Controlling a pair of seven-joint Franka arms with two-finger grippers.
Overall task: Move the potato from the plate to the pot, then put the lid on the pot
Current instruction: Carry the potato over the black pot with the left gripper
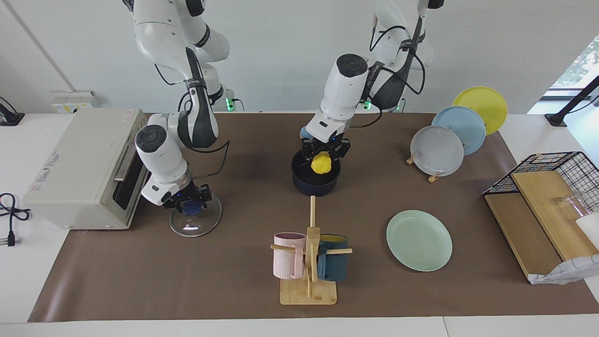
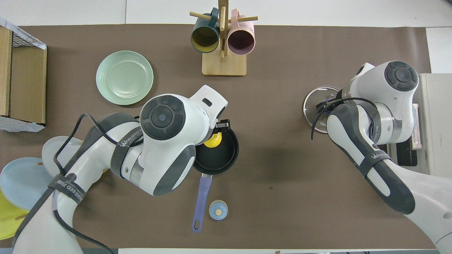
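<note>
My left gripper (image 1: 325,157) is shut on the yellow potato (image 1: 321,164) and holds it over the open navy pot (image 1: 304,185), just above its rim. In the overhead view the potato (image 2: 213,140) shows over the pot's black inside (image 2: 224,158), with the blue handle (image 2: 201,199) pointing toward the robots. The mint-green plate (image 1: 419,240) lies bare, farther from the robots and toward the left arm's end. My right gripper (image 1: 190,202) is down at the blue knob of the glass lid (image 1: 208,223), which lies flat on the mat. The right arm covers most of the lid (image 2: 312,102) from above.
A mug tree (image 1: 309,252) with a pink and a teal mug stands farther from the robots than the pot. A toaster oven (image 1: 79,168) stands beside the lid. A plate rack (image 1: 437,150), a wire basket with boards (image 1: 547,196) and a small blue dome (image 2: 218,210) are also there.
</note>
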